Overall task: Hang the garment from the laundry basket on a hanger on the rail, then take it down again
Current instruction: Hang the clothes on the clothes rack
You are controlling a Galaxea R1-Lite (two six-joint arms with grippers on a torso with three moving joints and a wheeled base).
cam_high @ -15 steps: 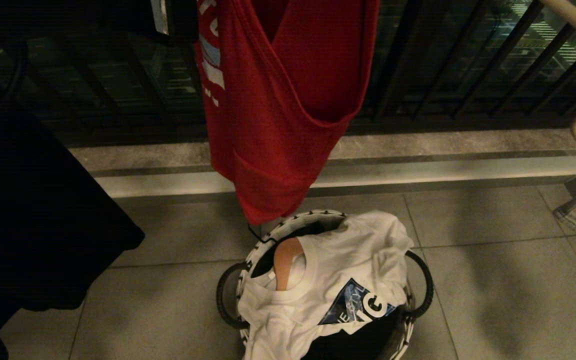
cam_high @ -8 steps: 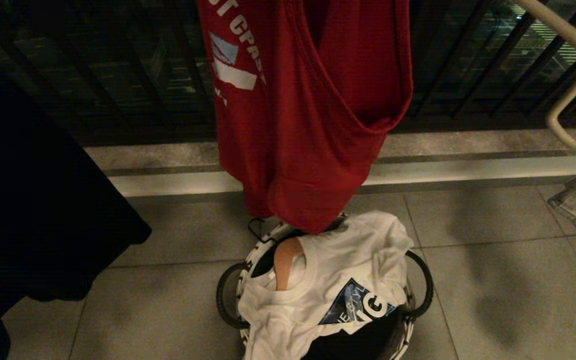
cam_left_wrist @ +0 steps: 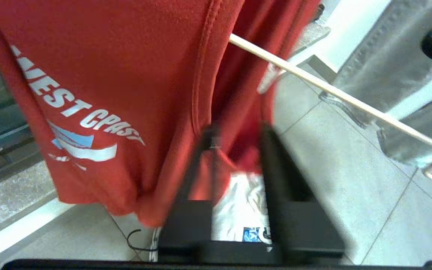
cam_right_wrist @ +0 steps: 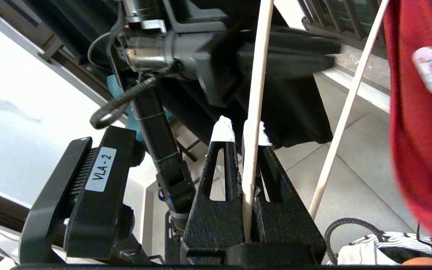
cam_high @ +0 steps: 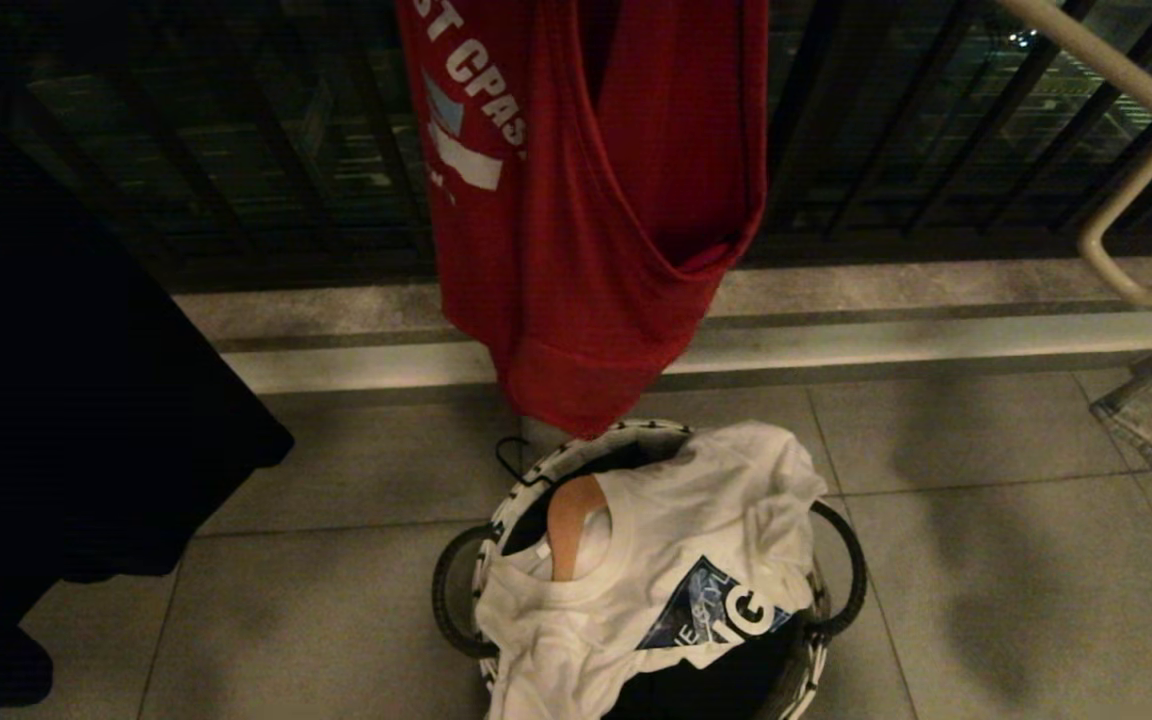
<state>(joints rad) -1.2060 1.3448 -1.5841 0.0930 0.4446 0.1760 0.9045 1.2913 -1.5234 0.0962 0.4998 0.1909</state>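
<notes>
The right end effector (cam_right_wrist: 241, 129) is clamped on the thin cream-white wire hanger (cam_right_wrist: 255, 93). The left end effector (cam_left_wrist: 236, 129), fingers narrowly parted, sits beside the red "WEST COAST" T-shirt (cam_high: 586, 200). Since a second ago the shirt has swung slightly right; it hangs lengthwise downward, upper centre, hem above the round black-and-white-rimmed basket (cam_high: 576, 455) on grey floor tiles (cam_high: 986, 560).

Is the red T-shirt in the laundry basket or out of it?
Out: the red T-shirt hangs with its hem just above the laundry basket rim; a white T-shirt lies in the basket.
</notes>
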